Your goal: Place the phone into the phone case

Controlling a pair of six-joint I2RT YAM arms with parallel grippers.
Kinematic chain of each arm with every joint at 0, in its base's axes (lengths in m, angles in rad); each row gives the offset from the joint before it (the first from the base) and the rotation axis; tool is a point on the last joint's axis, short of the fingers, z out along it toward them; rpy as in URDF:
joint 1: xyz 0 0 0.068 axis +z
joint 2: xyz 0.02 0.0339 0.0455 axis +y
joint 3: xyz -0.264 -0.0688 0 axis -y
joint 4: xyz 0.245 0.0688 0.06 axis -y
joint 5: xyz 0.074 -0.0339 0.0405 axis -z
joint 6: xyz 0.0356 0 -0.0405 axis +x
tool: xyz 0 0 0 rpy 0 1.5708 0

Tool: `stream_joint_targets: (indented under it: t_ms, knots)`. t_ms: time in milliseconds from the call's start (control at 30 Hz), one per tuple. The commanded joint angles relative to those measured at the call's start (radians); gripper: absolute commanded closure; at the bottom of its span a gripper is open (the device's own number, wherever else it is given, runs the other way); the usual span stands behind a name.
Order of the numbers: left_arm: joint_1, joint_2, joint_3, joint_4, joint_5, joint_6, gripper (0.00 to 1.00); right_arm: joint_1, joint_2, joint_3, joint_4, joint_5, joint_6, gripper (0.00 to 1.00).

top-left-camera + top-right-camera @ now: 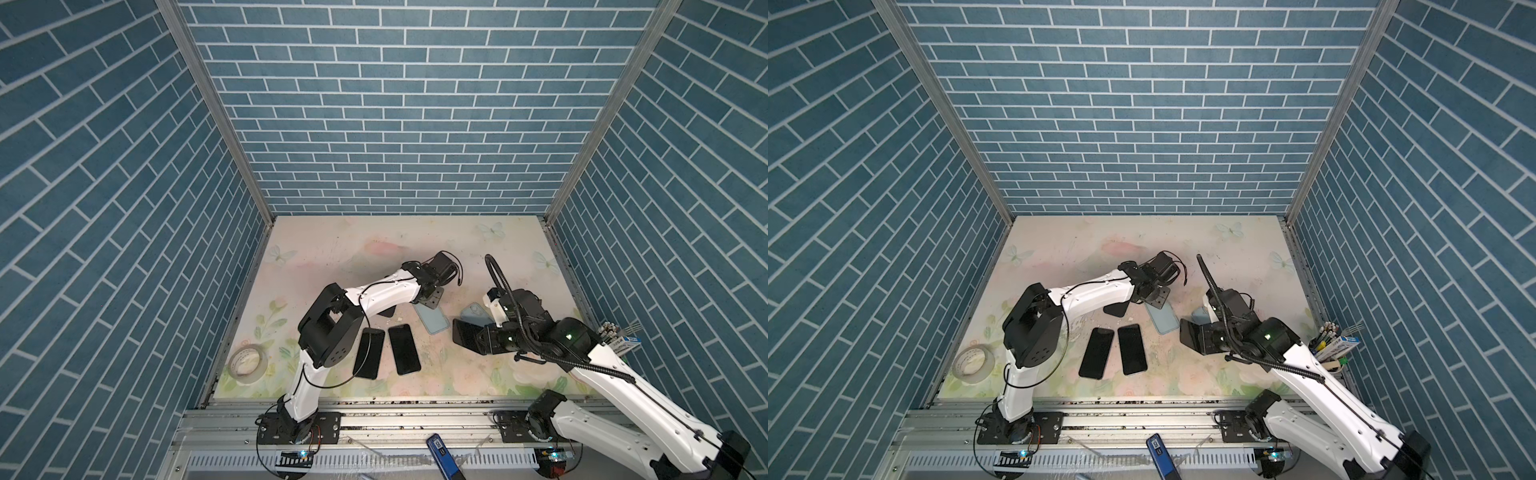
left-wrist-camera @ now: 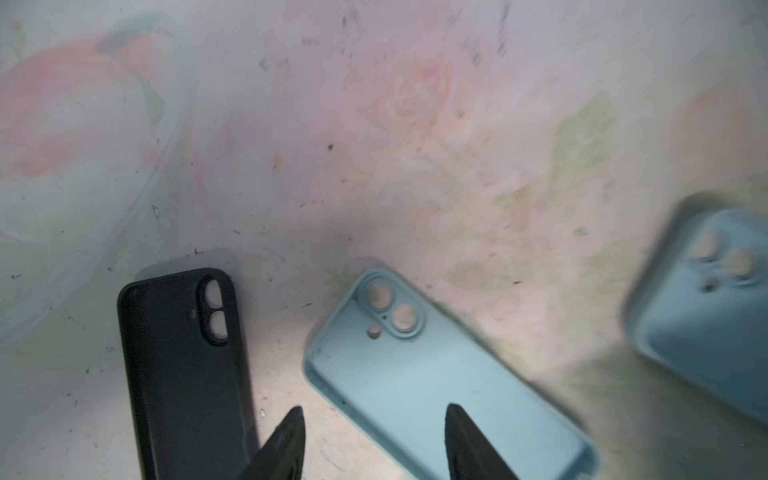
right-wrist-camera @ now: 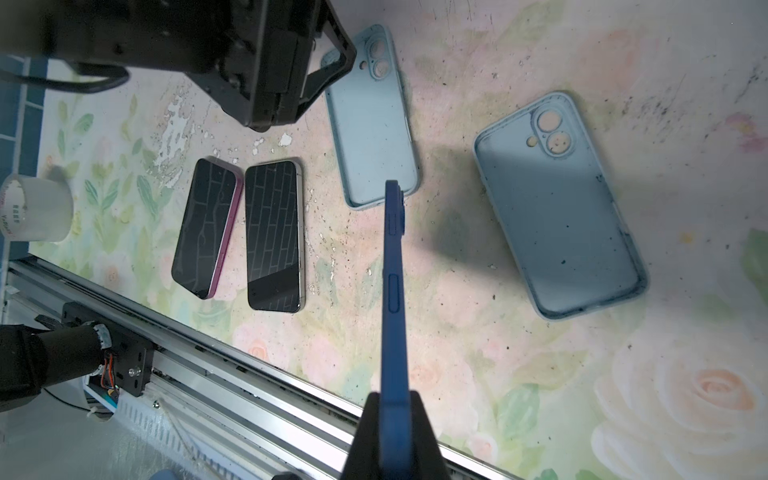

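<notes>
The phone (image 3: 392,291) is clamped on edge in the right tool (image 3: 392,401), clear of the worktop (image 3: 457,332), its long axis running out from the jaws toward the near end of the pale blue case (image 3: 374,124). The left tool (image 2: 374,409) hovers half spread and empty right above that case's side edge, nearer to it than the right. A second pale case (image 3: 557,208) lies beside that case toward the right tool, a black case (image 2: 183,365) on the opposite side. We cannot tell which case fits, and in both top views the left arm (image 1: 386,291) covers that case's far end.
</notes>
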Motion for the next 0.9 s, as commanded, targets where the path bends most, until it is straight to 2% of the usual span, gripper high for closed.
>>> stream_joint_targets:
  t_ms: [0, 133, 367, 533, 633, 733, 867]
  knots:
    - [0.057, 0.03, 0.036, -0.111, 0.075, 0.101, 0.5, 0.0, -0.042, -0.024, -0.019, 0.014, 0.027, 1.0]
    - [0.102, 0.077, 0.081, -0.109, 0.205, 0.128, 0.53, -0.002, -0.056, -0.051, -0.02, 0.007, 0.014, 1.0]
    - [0.127, 0.185, 0.234, -0.202, 0.233, 0.17, 0.53, -0.001, -0.046, -0.071, 0.007, -0.018, 0.011, 1.0]
    - [0.148, 0.238, 0.283, -0.239, 0.298, 0.183, 0.66, -0.001, -0.041, -0.073, 0.015, -0.024, 0.012, 1.0]
    - [0.159, 0.24, 0.263, -0.236, 0.328, 0.177, 0.71, -0.001, -0.044, -0.076, 0.017, -0.029, 0.016, 1.0]
    - [0.159, 0.207, 0.218, -0.225, 0.354, 0.165, 0.81, -0.001, -0.049, -0.075, 0.016, -0.03, 0.021, 1.0]
    - [0.157, 0.098, 0.065, -0.16, 0.387, 0.114, 0.91, -0.001, -0.049, -0.062, 0.015, -0.033, 0.024, 1.0]
